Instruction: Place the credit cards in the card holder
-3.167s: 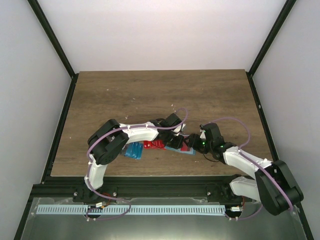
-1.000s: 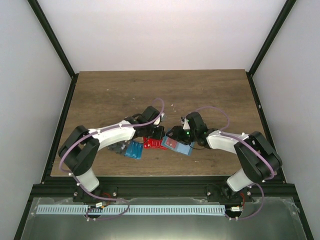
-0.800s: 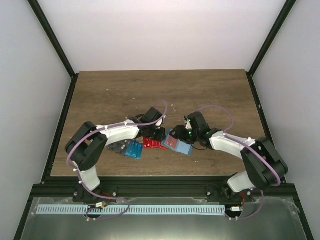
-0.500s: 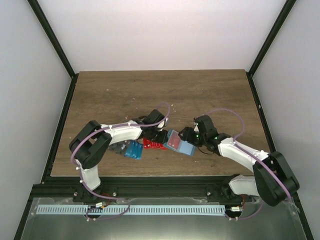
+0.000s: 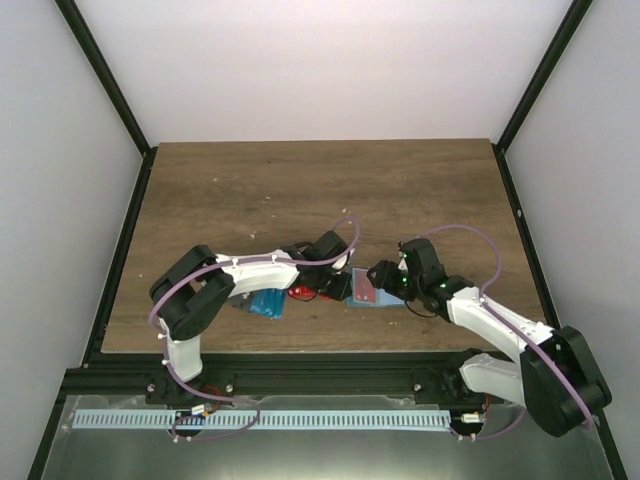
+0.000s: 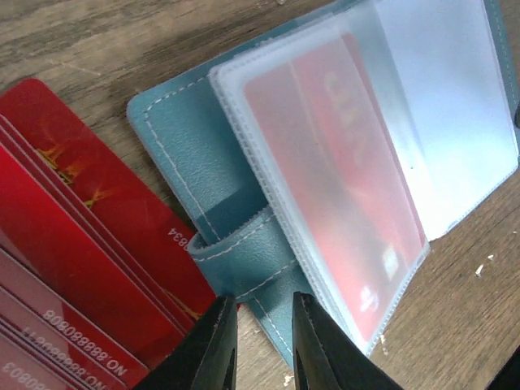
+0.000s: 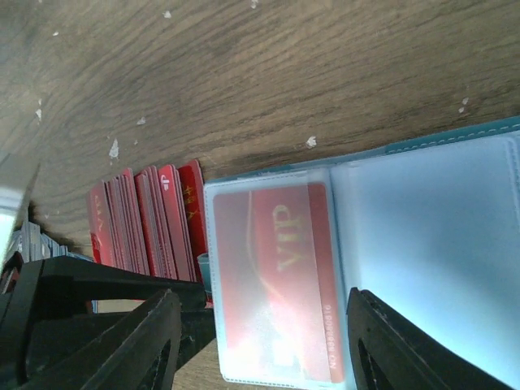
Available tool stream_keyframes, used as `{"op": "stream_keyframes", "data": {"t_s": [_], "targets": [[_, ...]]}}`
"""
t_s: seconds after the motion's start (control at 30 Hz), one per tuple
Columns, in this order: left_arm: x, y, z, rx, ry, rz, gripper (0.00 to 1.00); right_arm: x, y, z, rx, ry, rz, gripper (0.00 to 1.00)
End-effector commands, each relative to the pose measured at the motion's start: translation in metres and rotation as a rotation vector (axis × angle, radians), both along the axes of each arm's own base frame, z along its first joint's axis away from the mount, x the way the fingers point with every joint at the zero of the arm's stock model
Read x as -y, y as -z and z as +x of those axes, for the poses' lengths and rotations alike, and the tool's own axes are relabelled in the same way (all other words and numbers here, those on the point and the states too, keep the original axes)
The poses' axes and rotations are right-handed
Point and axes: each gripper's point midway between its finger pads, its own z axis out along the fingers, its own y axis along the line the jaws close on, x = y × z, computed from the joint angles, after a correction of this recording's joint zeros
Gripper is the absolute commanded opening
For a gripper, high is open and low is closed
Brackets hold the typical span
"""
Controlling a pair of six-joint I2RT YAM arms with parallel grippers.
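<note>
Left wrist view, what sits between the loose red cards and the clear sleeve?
The card holder's teal cover and strap loop, seen in the left wrist view.

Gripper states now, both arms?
Left gripper: narrow gap over the card holder edge; grip cannot be told.
Right gripper: open, straddling the sleeved red card.

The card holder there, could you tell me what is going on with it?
The card holder lies open on the table with one red card already in a clear sleeve. The left end effector, jaws nearly together, sits at its edge; the right end effector hangs open over the sleeve. More red cards wait fanned beside it.
</note>
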Motion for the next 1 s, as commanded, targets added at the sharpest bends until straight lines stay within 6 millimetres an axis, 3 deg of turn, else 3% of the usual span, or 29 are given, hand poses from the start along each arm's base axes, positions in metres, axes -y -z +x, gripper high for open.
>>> {"op": "stream_keyframes", "data": {"t_s": [0.0, 0.1, 0.2, 0.33, 0.43, 0.73, 0.97], "targets": [[0.0, -0.025, 0.009, 0.074, -0.028, 0.005, 0.24, 0.009, -0.006, -0.003, 0.029, 0.008, -0.021, 0.58], [-0.022, -0.043, 0.021, 0.161, -0.09, 0.076, 0.42, 0.011, -0.013, -0.005, 0.05, 0.005, -0.014, 0.59], [-0.054, -0.048, 0.036, 0.207, -0.167, 0.162, 0.55, 0.011, -0.018, -0.008, 0.065, 0.001, -0.005, 0.59], [-0.094, -0.038, 0.048, 0.196, -0.261, 0.239, 0.67, 0.012, -0.02, -0.012, 0.072, -0.002, 0.005, 0.59], [-0.114, -0.026, 0.053, 0.168, -0.303, 0.278, 0.7, 0.013, -0.021, -0.014, 0.077, -0.005, 0.009, 0.59], [-0.125, 0.01, 0.05, 0.108, -0.318, 0.339, 0.75, 0.015, -0.02, -0.018, 0.076, -0.006, 0.007, 0.59], [-0.125, 0.029, 0.037, 0.053, -0.302, 0.335, 0.7, 0.017, -0.019, -0.018, 0.077, 0.003, 0.002, 0.6]]}}
